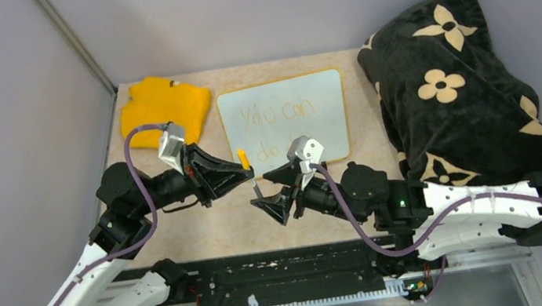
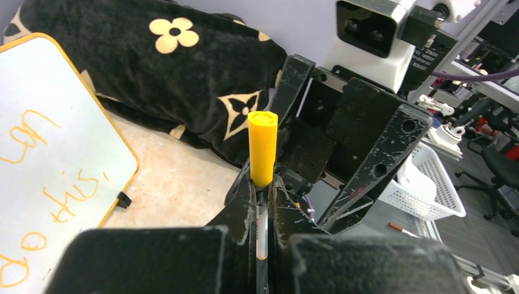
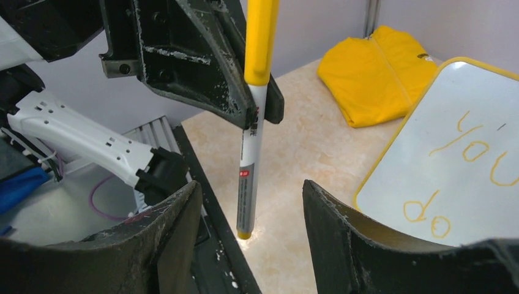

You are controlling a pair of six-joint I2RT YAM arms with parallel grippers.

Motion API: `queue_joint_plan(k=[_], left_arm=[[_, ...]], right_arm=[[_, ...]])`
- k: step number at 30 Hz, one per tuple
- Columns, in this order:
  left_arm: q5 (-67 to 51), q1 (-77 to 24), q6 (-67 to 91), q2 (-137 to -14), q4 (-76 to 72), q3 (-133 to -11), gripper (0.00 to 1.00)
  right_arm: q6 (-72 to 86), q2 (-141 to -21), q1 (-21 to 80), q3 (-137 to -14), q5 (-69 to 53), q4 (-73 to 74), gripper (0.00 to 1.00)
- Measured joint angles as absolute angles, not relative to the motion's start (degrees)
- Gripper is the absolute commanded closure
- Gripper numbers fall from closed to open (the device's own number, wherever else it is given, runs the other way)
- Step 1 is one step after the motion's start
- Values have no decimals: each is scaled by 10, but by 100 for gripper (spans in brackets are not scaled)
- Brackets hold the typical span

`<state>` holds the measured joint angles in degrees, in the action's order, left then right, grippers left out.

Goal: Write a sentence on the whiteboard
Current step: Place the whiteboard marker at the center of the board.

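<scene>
Clamping a yellow-capped white marker pen (image 3: 251,153), the left fingers (image 2: 240,205) hold it upright over the beige desk (image 3: 306,141) near its front edge. Right fingers (image 3: 343,233) stand apart, facing it.

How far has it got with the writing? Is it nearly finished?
Done: the sentence on the whiteboard reads "you can do this", pieced together from the two wrist views. In hand: the left gripper is shut on the marker, which stands upright with its yellow cap on, and the right gripper is open close by. Left: apparently handing the marker to the right gripper.
</scene>
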<state>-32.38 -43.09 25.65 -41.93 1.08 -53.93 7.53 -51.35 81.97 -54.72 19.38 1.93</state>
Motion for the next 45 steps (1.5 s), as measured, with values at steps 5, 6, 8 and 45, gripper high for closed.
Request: queue_joint_plan(k=[5, 6, 8, 45], left_arm=[[-341, -431, 259, -411, 6, -533, 100], [-343, -431, 259, -409, 4, -532, 100], [-345, -431, 260, -405, 4, -531, 100], [-309, -430, 306, -399, -74, -508, 74]], right_arm=[[83, -535, 820, -547, 195, -1, 49], [86, -539, 820, -547, 195, -4, 51], [91, -543, 820, -547, 195, -6, 55], [121, -541, 820, -510, 172, -26, 100]])
